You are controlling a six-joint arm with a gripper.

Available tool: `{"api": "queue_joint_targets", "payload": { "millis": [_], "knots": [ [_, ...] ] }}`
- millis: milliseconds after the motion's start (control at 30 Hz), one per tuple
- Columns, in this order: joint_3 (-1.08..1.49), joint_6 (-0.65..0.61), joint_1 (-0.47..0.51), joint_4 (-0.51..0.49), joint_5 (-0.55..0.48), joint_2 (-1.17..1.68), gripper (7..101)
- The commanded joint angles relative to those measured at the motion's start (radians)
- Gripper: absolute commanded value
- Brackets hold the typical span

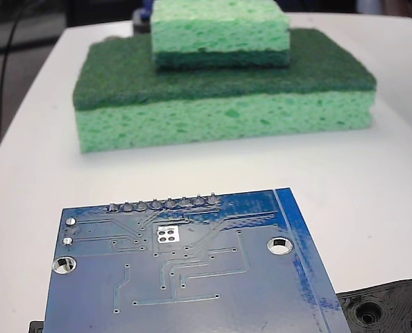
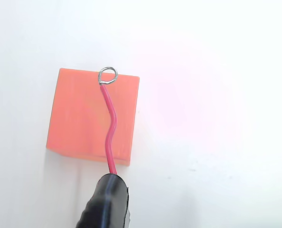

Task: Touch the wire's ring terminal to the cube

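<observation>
Nearest the wrist camera, black plug (image 2: 105, 202) carries red wire (image 2: 110, 130) over orange cube (image 2: 91, 116), ring (image 2: 108, 75) at its far edge, contact unclear; gripper unseen, grip unknowable; next probably lower gently to confirm touch.

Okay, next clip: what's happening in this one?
In the wrist view, a red wire runs from a black plug end across an orange cube on a white table. Its ring terminal sits over the cube's far edge; actual contact can't be judged from above. The fingers aren't visible. The fixed view shows two stacked green sponges and a blue circuit board.
</observation>
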Motion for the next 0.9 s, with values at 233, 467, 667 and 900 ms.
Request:
{"api": "queue_joint_targets", "payload": {
  "millis": [233, 467, 667, 900],
  "knots": [
    [0.015, 0.015, 0.000, -0.046, -0.034, -0.014, 100.3],
    [0.002, 0.032, -0.002, -0.048, -0.044, -0.049, 100.3],
    [-0.026, 0.041, 0.000, -0.020, -0.049, -0.089, 100.3],
    [-0.031, 0.041, 0.002, -0.014, -0.049, -0.095, 100.3]
  ]
}}
